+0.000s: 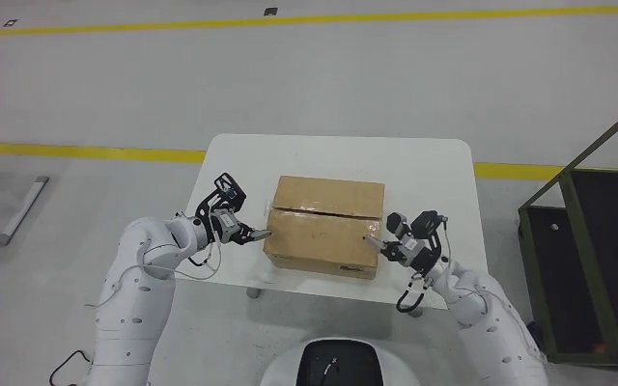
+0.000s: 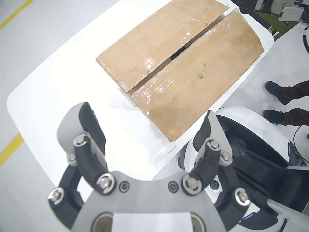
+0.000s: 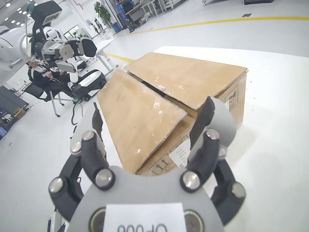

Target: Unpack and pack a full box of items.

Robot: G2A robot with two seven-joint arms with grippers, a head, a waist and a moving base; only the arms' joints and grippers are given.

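Note:
A brown cardboard box (image 1: 324,224) sits in the middle of the white table (image 1: 425,164), its two top flaps folded down and covered in clear tape. My left gripper (image 1: 257,233) hovers open just off the box's left end; in the left wrist view the box (image 2: 181,68) lies beyond the open left gripper (image 2: 148,121). My right gripper (image 1: 373,241) is at the box's right end, open. In the right wrist view the near flap (image 3: 140,121) is slightly raised, its corner lying between the spread fingers (image 3: 207,112).
A green metal cart (image 1: 570,261) stands on the floor right of the table. The table's front edge runs close to the box. Bare tabletop (image 2: 72,61) lies behind and on both sides of the box.

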